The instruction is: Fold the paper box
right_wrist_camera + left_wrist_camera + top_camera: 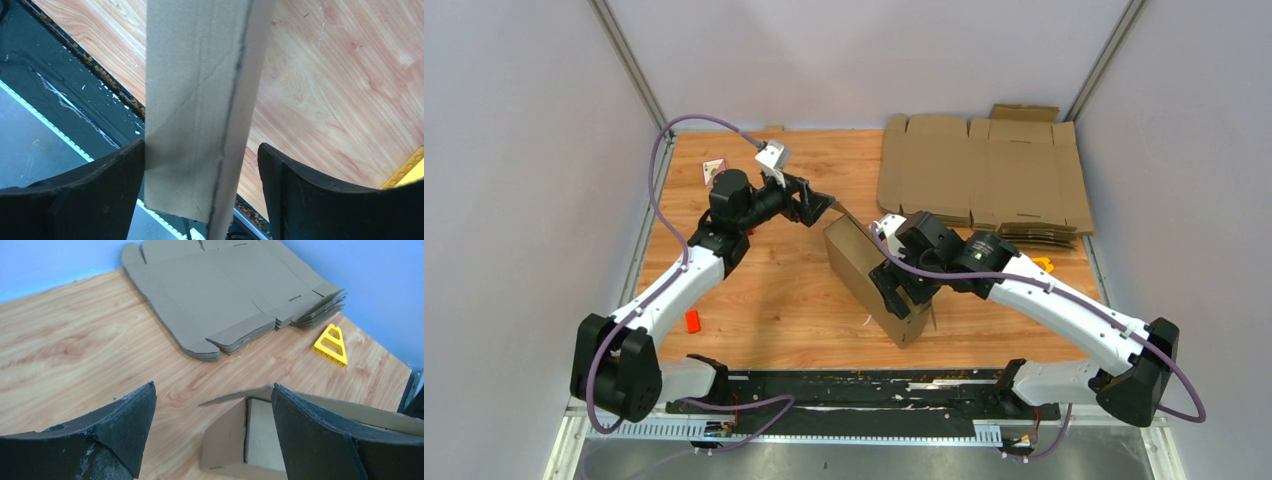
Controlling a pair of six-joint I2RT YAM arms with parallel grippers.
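Pale walls close in a wooden tabletop [764, 290], and the box [862, 265] stands just right of centre in the overhead view. It is half formed, a long brown shell running from upper left to lower right, with one flap lifted at its upper-left end. At that end the left fingers [125, 425] are spread wide and hold nothing; in their own camera the box's open end and raised flap sit in the lower middle of the frame, between the two and beyond them. Over the box's lower part the right fingers [310, 190] are also apart, straddling a cardboard wall. The wall meets or nearly meets the finger at lower left of that frame, while a clear gap shows at the other, so it is not clamped. The step in hand looks like seating the walls and the end flap. To do it well, the right fingers should close squarely on the wall near its crease, firmly enough to steady the shell without crumpling it. The left fingers should then meet the flap along its fold line and press it inward in one even sweep. Pushing at a flap corner would likely twist the light box or slide it across the wood. A pile [979, 170] of flat sheets at upper right and a yellow triangle [331, 344] lie well apart.
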